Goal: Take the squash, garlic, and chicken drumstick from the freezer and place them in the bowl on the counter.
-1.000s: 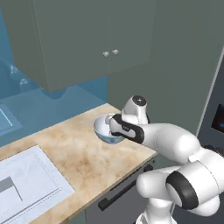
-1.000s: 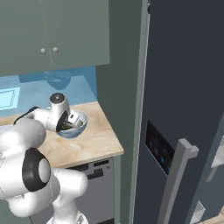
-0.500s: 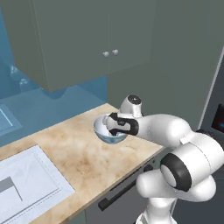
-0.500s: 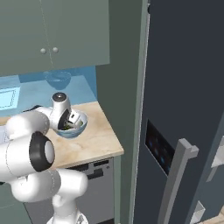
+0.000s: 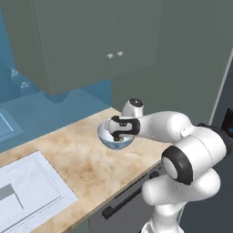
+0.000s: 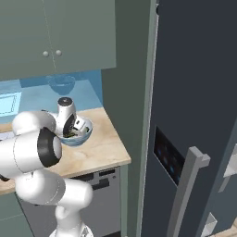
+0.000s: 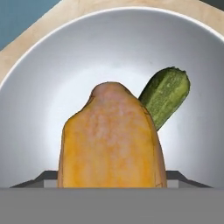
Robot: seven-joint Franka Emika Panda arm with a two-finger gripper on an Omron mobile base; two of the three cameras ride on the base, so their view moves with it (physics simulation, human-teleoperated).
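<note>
Closest to the hand camera sat the chicken drumstick (image 7: 113, 138), its orange-brown bulk rising between the fingers, which looked pinched on its sides rather than spread free; release not yet evident. It hung low inside the bowl (image 7: 52, 78), probably so it would drop only a short way. Just behind it the squash (image 7: 166, 96) lay tilted against the white inner wall, apparently touching the drumstick. From the base, the gripper (image 5: 116, 133) reached down into the bowl, which stood on the counter (image 5: 86, 166) near its right end, next to the freezer (image 6: 194, 92). Garlic: not seen in the bowl, judged still outstanding.
</note>
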